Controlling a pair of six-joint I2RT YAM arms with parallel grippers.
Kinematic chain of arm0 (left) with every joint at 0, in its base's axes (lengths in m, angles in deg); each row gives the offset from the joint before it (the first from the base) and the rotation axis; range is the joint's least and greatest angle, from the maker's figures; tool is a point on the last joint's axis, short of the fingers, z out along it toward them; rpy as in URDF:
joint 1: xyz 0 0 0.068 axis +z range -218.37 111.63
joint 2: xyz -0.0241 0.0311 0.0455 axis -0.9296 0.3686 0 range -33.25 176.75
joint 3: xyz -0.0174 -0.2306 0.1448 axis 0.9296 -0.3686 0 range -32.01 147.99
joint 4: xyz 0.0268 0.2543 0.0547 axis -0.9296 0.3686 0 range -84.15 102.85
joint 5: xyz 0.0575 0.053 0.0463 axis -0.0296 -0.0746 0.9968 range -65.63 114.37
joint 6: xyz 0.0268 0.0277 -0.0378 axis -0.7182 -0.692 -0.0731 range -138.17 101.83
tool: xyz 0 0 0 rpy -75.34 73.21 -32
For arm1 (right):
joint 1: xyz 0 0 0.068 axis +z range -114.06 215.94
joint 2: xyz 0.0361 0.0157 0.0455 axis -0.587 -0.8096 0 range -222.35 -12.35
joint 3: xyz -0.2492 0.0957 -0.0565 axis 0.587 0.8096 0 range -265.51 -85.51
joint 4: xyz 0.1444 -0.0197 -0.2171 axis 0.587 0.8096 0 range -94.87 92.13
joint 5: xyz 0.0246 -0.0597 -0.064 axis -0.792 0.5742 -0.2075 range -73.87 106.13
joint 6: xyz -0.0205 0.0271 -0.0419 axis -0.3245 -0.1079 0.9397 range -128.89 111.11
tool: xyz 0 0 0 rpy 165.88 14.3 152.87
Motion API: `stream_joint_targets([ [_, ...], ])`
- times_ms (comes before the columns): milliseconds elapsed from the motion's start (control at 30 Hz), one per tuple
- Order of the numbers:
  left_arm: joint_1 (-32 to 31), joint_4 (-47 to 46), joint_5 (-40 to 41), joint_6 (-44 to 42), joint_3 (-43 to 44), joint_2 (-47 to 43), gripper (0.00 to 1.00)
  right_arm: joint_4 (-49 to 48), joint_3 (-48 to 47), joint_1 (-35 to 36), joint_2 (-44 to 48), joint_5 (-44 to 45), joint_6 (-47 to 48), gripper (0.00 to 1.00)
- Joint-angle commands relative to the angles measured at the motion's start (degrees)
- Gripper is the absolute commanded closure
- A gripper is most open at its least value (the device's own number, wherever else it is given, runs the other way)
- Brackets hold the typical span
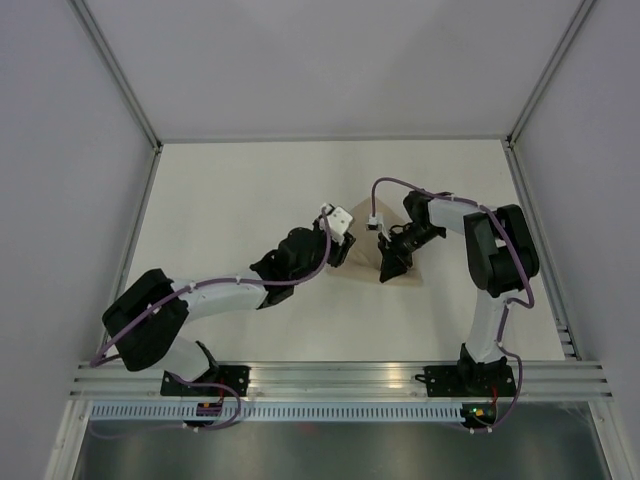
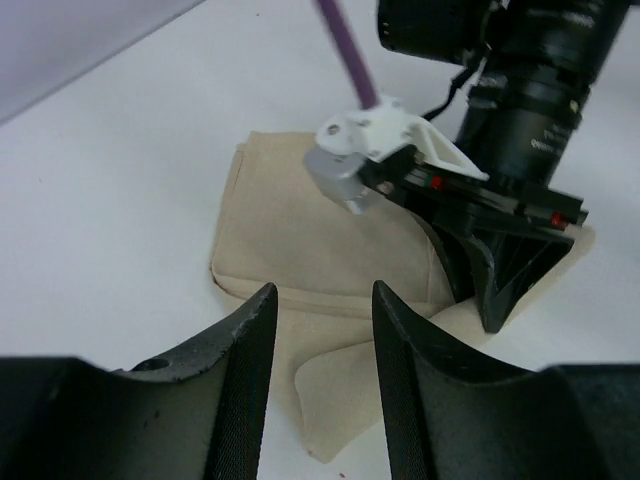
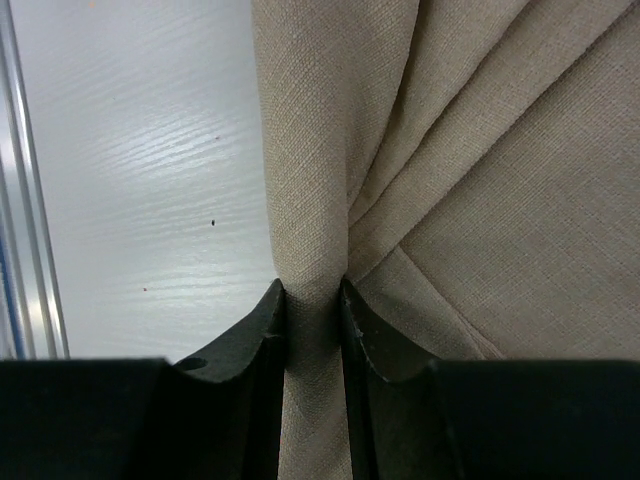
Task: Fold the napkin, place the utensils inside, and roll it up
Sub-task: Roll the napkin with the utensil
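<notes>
The tan napkin (image 1: 405, 272) lies bunched and partly folded at mid-table, with rounded folded edges in the left wrist view (image 2: 300, 230). My right gripper (image 3: 312, 290) is shut on a rolled ridge of the napkin (image 3: 330, 150), which is pinched tight between both fingers. It points down onto the cloth's near side (image 1: 388, 268) and shows as black jaws in the left wrist view (image 2: 485, 300). My left gripper (image 2: 322, 305) is open just left of the cloth (image 1: 345, 250), above a loose corner, with nothing between its fingers. The utensils are out of view.
Bare white table surrounds the napkin. Metal frame rails (image 1: 135, 230) run along both sides, and an aluminium rail (image 1: 340, 375) at the near edge carries the arm bases. The right arm's purple cable (image 2: 345, 50) hangs above the cloth.
</notes>
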Motion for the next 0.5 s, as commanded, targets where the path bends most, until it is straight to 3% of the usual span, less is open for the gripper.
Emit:
stream_joint_targets([
  [0, -4.7, 5.9, 7.4, -18.5, 4.1, 2.8, 0.51, 6.7, -2.2, -1.0, -6.6, 2.3, 5.9, 0.98],
  [200, -9.9, 12.4, 8.0, -27.9, 7.1, 7.9, 0.51, 10.5, -6.9, -2.4, -11.9, 1.3, 6.9, 0.98],
  [233, -10.7, 12.6, 8.4, -29.3, 7.1, 9.1, 0.40, 10.6, -7.0, -2.6, -12.3, 1.4, 6.9, 0.98],
  [467, -14.9, 13.3, 5.9, -35.7, 7.2, 14.1, 0.41, 12.0, -8.3, -3.1, -13.5, 1.2, 6.8, 0.98],
])
